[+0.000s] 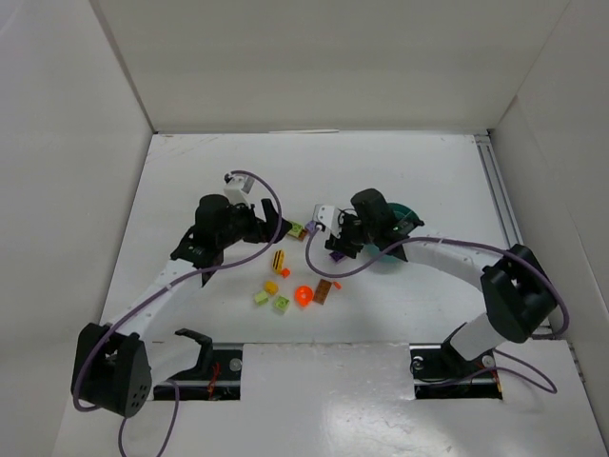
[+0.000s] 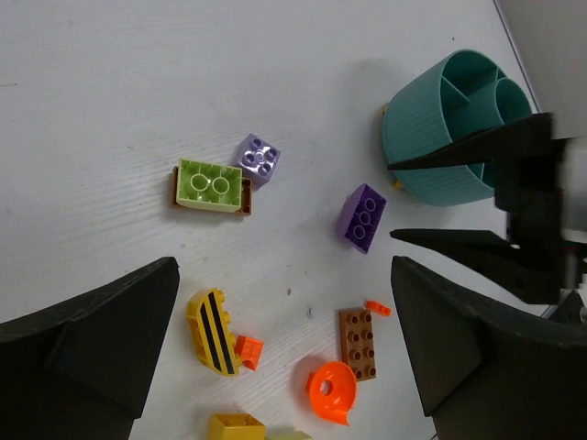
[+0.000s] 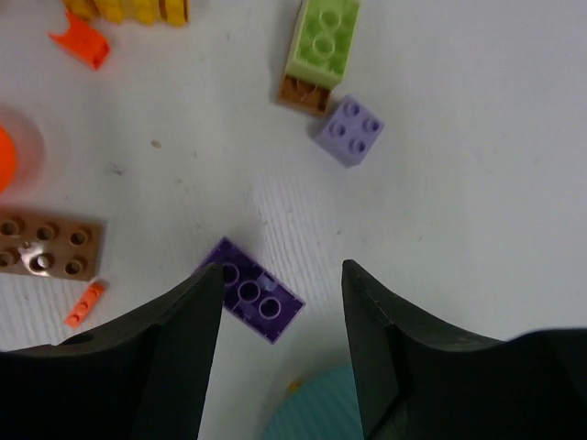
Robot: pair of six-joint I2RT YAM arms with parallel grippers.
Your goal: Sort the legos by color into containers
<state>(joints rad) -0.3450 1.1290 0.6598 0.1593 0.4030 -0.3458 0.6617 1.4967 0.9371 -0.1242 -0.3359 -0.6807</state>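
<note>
Right fingers [image 3: 183,357] are hanging apart, released, straddling dk purple brick [image 3: 252,301] that is lying flat on table [image 3: 477,183], just beside teal bowl [image 3: 312,417]. Left fingers [image 2: 92,357] are gaping wide, gripping nothing, hovering above lime brick [image 2: 209,183], lilac one [image 2: 260,159] just beside it, yellow striped pc [image 2: 213,332], brown plate [image 2: 358,344], round orange pc [image 2: 332,392].

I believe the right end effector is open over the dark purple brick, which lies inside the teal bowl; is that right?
Not quite: the right wrist view shows the dark purple brick on the table beside the teal bowl, not inside it.
</note>
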